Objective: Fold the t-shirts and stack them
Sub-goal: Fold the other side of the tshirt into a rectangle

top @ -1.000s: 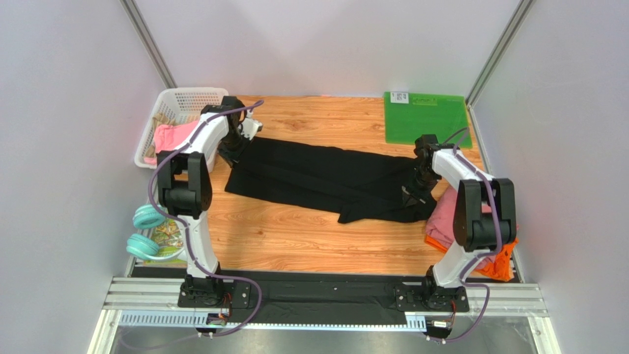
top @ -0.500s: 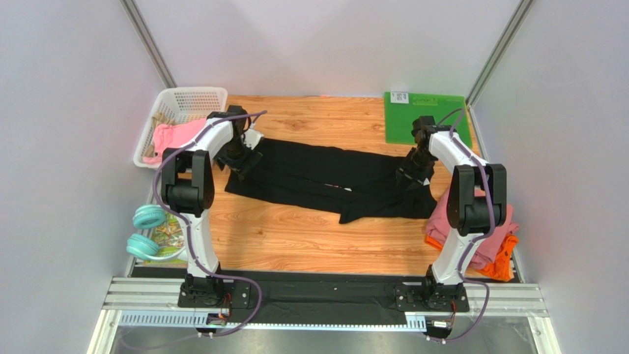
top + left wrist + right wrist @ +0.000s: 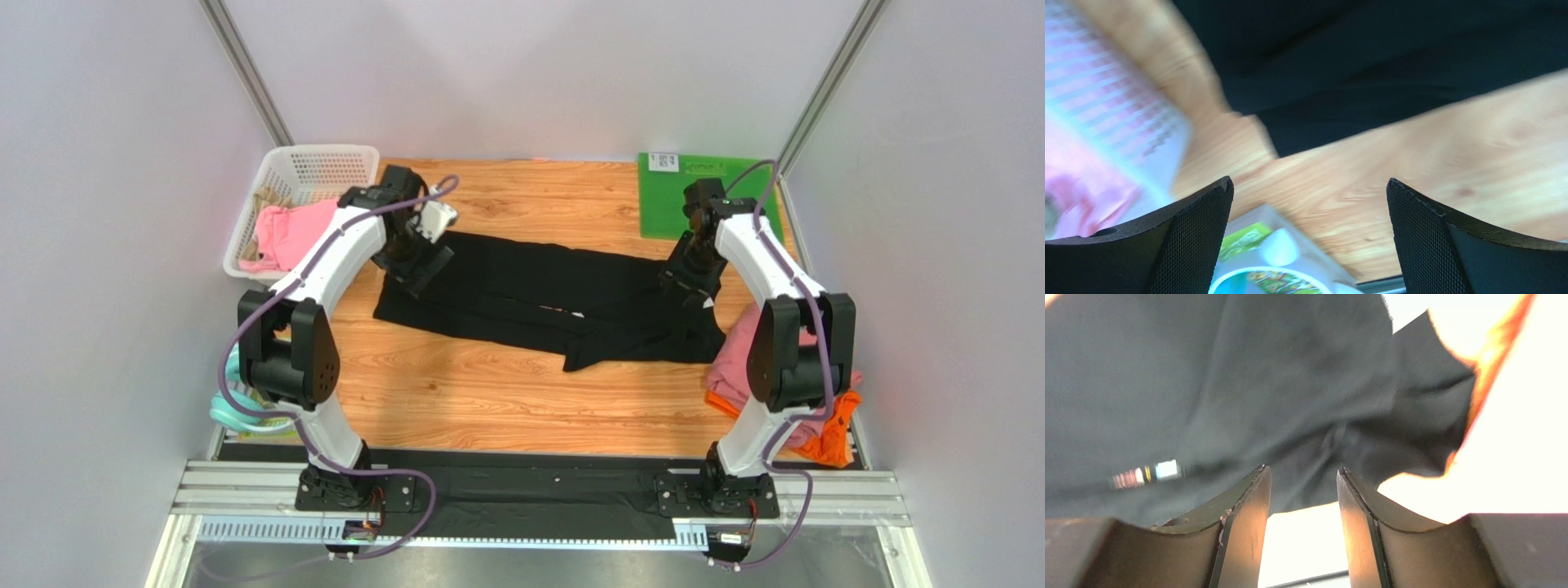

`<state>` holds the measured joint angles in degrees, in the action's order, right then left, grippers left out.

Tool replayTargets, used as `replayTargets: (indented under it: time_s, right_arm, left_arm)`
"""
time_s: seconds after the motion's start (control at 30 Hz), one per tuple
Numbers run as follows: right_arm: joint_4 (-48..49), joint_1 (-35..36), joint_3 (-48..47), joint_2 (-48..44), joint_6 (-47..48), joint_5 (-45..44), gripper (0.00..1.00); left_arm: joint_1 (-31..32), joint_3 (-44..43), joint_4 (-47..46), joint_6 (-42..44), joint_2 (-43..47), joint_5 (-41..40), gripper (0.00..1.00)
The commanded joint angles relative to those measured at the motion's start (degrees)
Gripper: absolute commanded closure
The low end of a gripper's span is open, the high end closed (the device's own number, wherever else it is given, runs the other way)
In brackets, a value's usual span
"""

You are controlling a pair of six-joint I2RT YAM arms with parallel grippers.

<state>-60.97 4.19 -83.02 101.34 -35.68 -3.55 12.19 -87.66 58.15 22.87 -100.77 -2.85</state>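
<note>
From above, the black t-shirt (image 3: 540,300) lies as a long band across the middle of the frame. My left gripper (image 3: 421,255) is over its left end and my right gripper (image 3: 689,272) over its right end. The pink t-shirt (image 3: 734,355) and orange t-shirt (image 3: 837,439) sit piled at lower right. In the left wrist view my jaws are spread wide and empty, with black cloth across the upper half. In the right wrist view my jaws stand partly apart with nothing between them, black cloth beyond. I judge the lengthwise fold laid; next I need fresh pinches at one end to fold the band crosswise.
</note>
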Motion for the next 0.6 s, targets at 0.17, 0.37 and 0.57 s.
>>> replayTargets:
  time_s: [0.17,0.37,0.57]
  right_arm:
    - [2.26,12.06,10.51,-10.9,-1.06,6.71,0.52]
    - [5.59,14.26,13.5,-9.24,-2.46,9.35,0.52]
    - [8.14,19.1,12.98,-3.52,-3.95,9.79,0.53]
  left_arm:
    - [3.64,8.73,-2.34,1.82,-4.6,6.37,0.06]
    - [3.37,7.51,-4.36,1.3,-8.12,3.91,0.06]
    - [3.02,-0.04,-2.26,1.56,-12.25,3.12,0.06]
